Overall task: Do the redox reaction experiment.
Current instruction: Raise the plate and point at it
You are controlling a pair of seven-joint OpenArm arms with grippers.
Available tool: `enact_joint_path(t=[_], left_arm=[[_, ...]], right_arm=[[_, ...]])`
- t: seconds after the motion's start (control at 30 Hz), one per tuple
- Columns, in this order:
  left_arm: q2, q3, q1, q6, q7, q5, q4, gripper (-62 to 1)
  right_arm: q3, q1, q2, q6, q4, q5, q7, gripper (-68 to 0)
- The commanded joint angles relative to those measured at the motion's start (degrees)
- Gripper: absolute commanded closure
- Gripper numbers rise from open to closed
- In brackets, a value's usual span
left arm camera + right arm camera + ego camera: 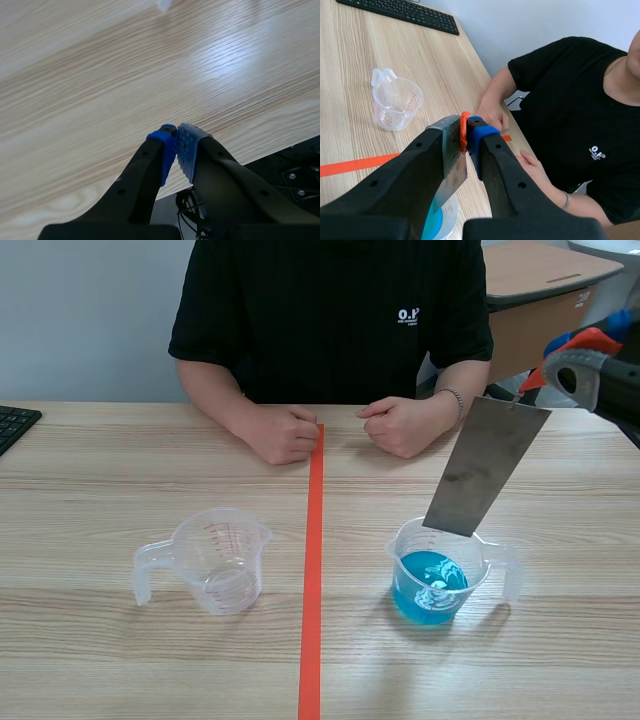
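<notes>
Above the far rim of the blue-liquid cup [437, 575], the grey metal strip [487, 465] hung tilted, its lower end just over the rim and not yet in the solution; whether it touched the plastic could not be told. Higher and off to the cup's side, the right claw [540, 378] was clenched on an orange-red clip that held the strip's upper end. The step in hand looked to be the dip. Doing it well would mean bringing the strip nearer upright, centring its lower end over the cup's mouth and lowering slowly, so the light cup was not tipped or shoved. Across the orange tape line [313, 570] from the cup stood an empty measuring cup [215, 560]. Beyond the cup, a person's hands [280, 432] rested on the worktop [100, 660]. The left claw [176, 150], clenched on nothing, hung over the worktop's edge, with the cup nowhere in its view.
</notes>
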State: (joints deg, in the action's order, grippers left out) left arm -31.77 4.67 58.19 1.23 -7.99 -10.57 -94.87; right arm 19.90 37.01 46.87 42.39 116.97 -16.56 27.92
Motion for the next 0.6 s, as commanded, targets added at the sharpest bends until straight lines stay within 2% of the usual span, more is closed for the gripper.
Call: enact_joint_path(t=[0.0,0.2,0.33,0.43,0.57], left_arm=[[-2.2,-1.4,-1.6,1.2,-0.7,-0.4,-1.1,-4.1],[-10.1,-6.5,-8.4,1.6,-0.6,-0.9,-1.1,-4.1],[-14.8,-10.6,-15.5,3.9,-1.5,-1.7,-1.1,-4.1],[-17.1,-14.8,-21.5,5.9,-1.4,-1.9,-1.1,-4.1],[-17.8,-20.8,-28.9,6.1,-1.2,-1.9,-1.1,-4.1]], right_arm=[[1.2,-0.5,0.6,0.3,0.7,-1.1,0.4,-1.5],[1.2,-0.5,0.6,0.3,0.7,-1.1,0.4,-1.5],[1.2,-0.5,0.6,0.3,0.7,-1.1,0.4,-1.5],[1.2,-0.5,0.6,0.3,0.7,-1.3,0.4,-1.5],[1.2,-0.5,0.6,0.3,0.7,-1.9,0.2,-1.5]])
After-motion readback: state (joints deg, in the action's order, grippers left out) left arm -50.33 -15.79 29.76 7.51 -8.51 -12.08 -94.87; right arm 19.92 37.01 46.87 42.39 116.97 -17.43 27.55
